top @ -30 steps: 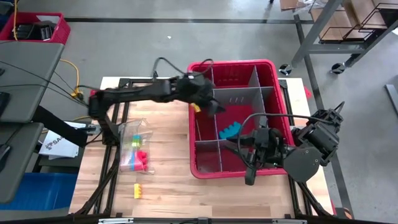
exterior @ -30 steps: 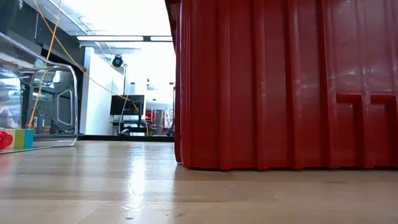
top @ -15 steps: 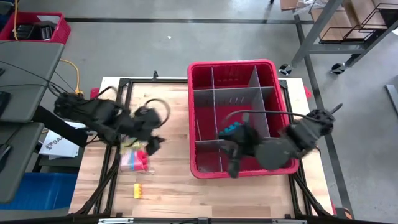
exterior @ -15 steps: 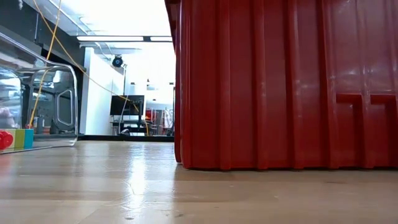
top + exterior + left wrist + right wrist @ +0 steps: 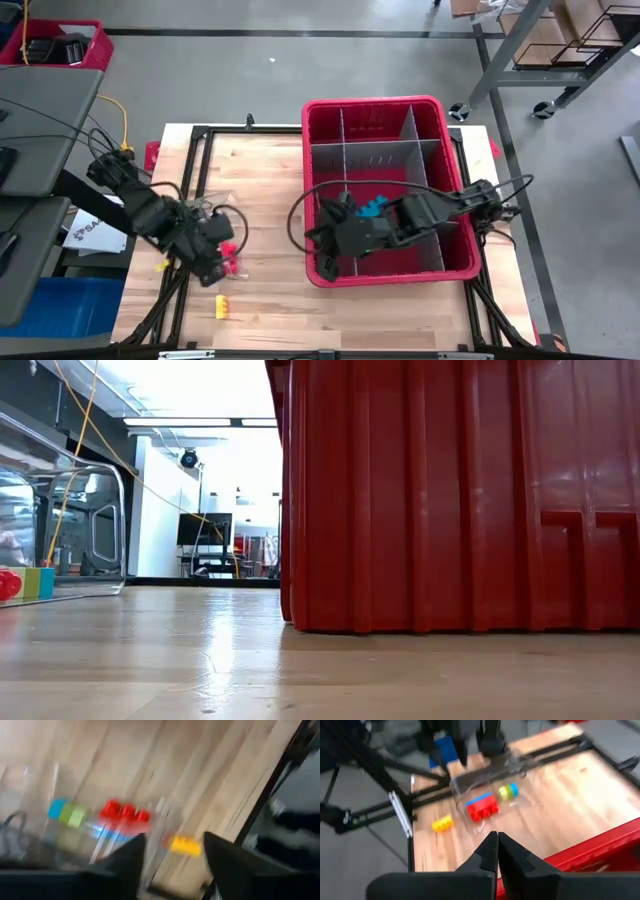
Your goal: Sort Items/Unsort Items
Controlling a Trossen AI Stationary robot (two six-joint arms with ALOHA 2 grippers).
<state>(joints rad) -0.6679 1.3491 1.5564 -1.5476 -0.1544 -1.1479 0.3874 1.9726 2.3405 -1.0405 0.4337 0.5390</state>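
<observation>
My left gripper [image 5: 214,256] [image 5: 174,838] hangs open over the table's left part, pointing down above a clear container [image 5: 60,795]. The container holds a red block [image 5: 125,813] and a blue-and-green piece [image 5: 67,813]. A yellow block [image 5: 222,305] [image 5: 185,846] lies on the wood near the front edge. My right gripper [image 5: 326,258] [image 5: 497,837] is shut, with nothing showing between its fingers. It is over the near left compartment of the red bin [image 5: 380,104]. A blue block [image 5: 372,208] lies in the bin, partly under the right arm.
Grey dividers [image 5: 375,150] split the bin into compartments. Black frame rails [image 5: 195,170] cross the table's left part. In the low view the bin's wall [image 5: 450,490] fills the right side and the clear container [image 5: 60,530] stands at the left. Bare wood lies between them.
My left gripper has swung from over the bin toward the table's left and near edge and now hangs over the clear container, pointing more steeply down. My right gripper has moved left along the bin's near side and sunk a little.
</observation>
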